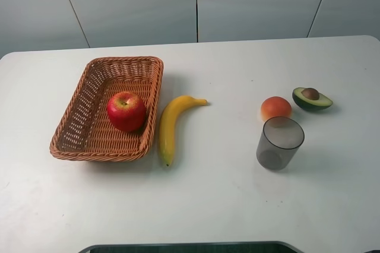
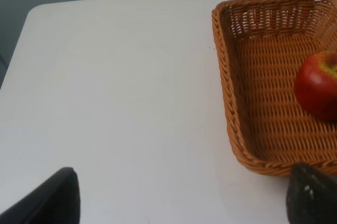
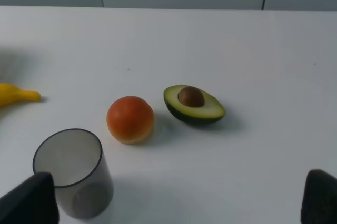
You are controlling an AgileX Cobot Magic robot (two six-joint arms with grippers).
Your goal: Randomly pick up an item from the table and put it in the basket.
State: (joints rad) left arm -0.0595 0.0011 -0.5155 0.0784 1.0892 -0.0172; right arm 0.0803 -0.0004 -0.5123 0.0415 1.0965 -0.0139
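Observation:
The red apple lies inside the brown wicker basket, toward its right side, on the left part of the white table. The left wrist view shows the apple in the basket. My left gripper is open and empty, above bare table beside the basket, with only its dark fingertips showing. My right gripper is open and empty, its fingertips wide apart near the cup. Neither arm shows in the exterior high view.
A yellow banana lies just right of the basket. On the right stand a grey translucent cup, an orange-pink round fruit and a halved avocado. The right wrist view shows the cup, fruit and avocado.

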